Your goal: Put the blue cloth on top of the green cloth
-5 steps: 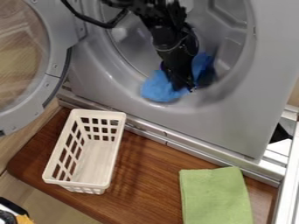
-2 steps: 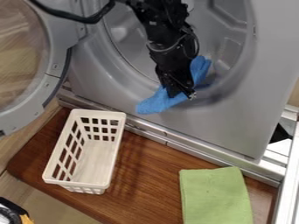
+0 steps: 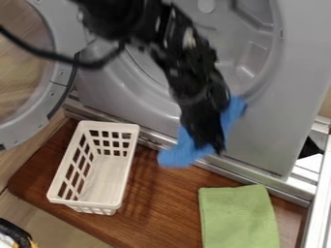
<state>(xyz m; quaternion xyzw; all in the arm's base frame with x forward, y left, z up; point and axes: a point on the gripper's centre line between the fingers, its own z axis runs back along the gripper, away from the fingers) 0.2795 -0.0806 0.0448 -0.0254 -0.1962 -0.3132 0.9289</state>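
Wood surface (image 3: 158, 208): white basket (image 3: 100, 179), green cloth (image 3: 239, 218) | end effector (image 3: 210, 146) clamped on blue cloth (image 3: 178, 155), before grey machine (image 3: 275, 131)

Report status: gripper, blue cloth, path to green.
Gripper at blue cloth, cloth hanging off both sides. Green cloth uncovered on wooden board. White basket left of it in view, apparently off the path.

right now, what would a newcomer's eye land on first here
Probably the bright blue cloth, bunched at the black arm's end effector in front of the grey machine's round opening. Next, the green cloth lying flat on the brown wooden board at lower right, and the white slotted basket standing on that board at left.
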